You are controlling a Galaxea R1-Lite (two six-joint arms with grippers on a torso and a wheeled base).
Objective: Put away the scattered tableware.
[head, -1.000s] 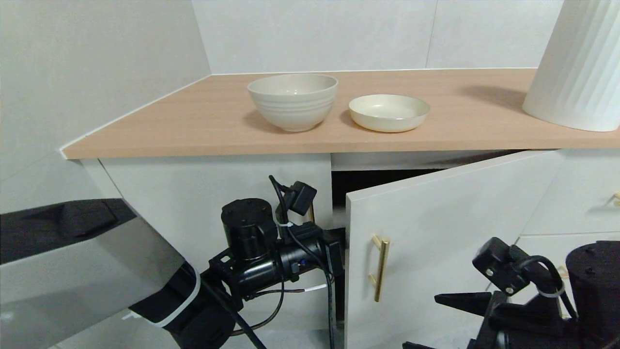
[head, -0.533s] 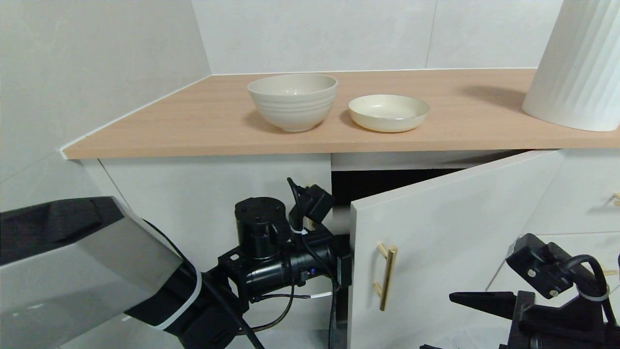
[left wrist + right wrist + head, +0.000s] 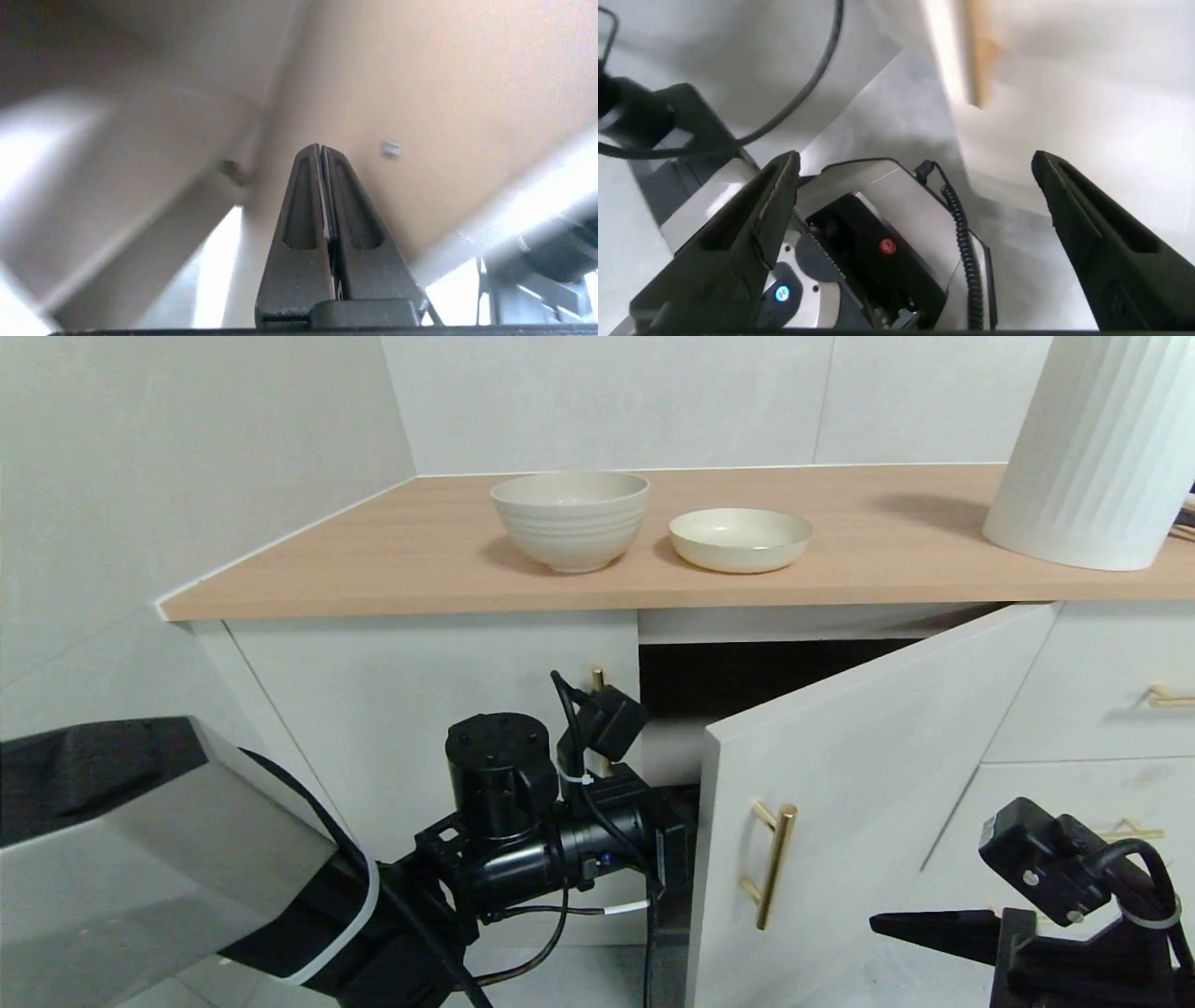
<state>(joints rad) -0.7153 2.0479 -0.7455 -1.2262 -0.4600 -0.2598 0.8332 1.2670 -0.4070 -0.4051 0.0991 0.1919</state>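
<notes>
**Bowl (image 3: 570, 520) and dish (image 3: 740, 539) on countertop; both grippers down at cabinet level**

Location of tableware: The bowl, cream with ribbed sides, stands upright on the wooden countertop (image 3: 373, 569), towards the front edge. The dish, shallow and cream, sits just beside it on the robot's right. The two are apart, not touching. A tall white ribbed vase (image 3: 1083, 448) stands further right on the same top, well apart from the dish.

Cabinet: The door (image 3: 859, 775) below the dish is swung partly open, showing a dark interior. Its gold handle (image 3: 771, 866) is vertical, near the free edge.

Left gripper (image 3: 320, 149): The fingers are pressed flat together, with nothing between them. In the head view the arm sits low in front of the cabinet, its wrist at the gap by the door's free edge. The bowl is well above it, on the countertop.

Right gripper (image 3: 915, 168): The fingers are spread wide and are empty. In the head view one finger (image 3: 934, 926) shows low in front of the door, beyond the handle on the robot's right. The dish is well above and apart from it.

Neither gripper touches the tableware.
</notes>
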